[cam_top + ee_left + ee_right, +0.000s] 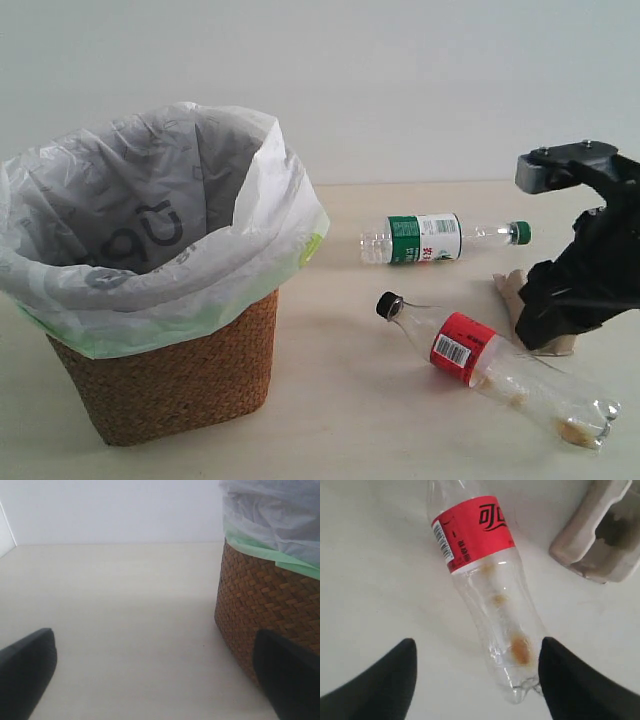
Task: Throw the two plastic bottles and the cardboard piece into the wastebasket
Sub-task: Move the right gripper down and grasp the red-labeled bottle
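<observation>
Cardboard piece [510,290] half hidden behind right gripper [477,645], splayed, empty; left gripper [154,634] likewise.

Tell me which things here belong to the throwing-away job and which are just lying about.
Job: red-label bottle, green-label bottle, cardboard piece, wastebasket.
Not the job: only the table they rest on.

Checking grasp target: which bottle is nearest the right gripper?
The clear plastic bottle with black cap and red label; its base lies below the right gripper's jaws. The slim green-capped bottle is farther.
</observation>
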Tool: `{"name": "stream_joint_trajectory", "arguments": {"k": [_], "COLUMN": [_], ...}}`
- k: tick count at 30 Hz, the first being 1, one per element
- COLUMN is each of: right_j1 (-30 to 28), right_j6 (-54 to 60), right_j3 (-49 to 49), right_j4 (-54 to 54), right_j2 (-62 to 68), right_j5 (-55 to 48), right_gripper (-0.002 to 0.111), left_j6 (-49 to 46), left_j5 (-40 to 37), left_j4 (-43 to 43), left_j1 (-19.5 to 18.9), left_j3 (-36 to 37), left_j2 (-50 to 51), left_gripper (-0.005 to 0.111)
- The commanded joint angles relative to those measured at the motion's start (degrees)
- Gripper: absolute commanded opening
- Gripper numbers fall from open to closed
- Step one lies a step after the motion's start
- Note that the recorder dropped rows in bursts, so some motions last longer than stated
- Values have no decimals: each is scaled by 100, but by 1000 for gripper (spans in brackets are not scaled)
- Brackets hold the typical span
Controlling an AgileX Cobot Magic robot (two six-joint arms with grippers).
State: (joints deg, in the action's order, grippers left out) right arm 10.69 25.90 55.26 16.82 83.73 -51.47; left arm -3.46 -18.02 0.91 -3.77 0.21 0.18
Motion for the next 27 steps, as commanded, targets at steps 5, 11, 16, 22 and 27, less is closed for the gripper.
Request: {"name": "stream_joint_trajectory", "arguments": {"k": [5, 11, 16, 22, 27], "right_j1": [522, 826, 826, 863, 1218], "right_j6": [725, 409, 361, 361, 361], "right_j3": [32, 32, 32, 32, 32], "right_j4": [-284, -1413, -1721, -1682, -1682], "right_j2": [500, 859, 968, 1226, 1536], "right_j5": [440, 487, 498, 598, 985], "right_gripper": [63, 63, 63, 63, 63], "left_j6": [50, 50, 50, 50, 50], "left_j5": [43, 43, 43, 43, 43], "left_j4": [12, 12, 12, 12, 12], "left_j1": [37, 37, 37, 37, 37], "left_j3": [-21, -21, -21, -21, -21], "left_j2": [-18, -18, -18, -18, -18], "left_gripper": [108, 108, 108, 108, 108]}}
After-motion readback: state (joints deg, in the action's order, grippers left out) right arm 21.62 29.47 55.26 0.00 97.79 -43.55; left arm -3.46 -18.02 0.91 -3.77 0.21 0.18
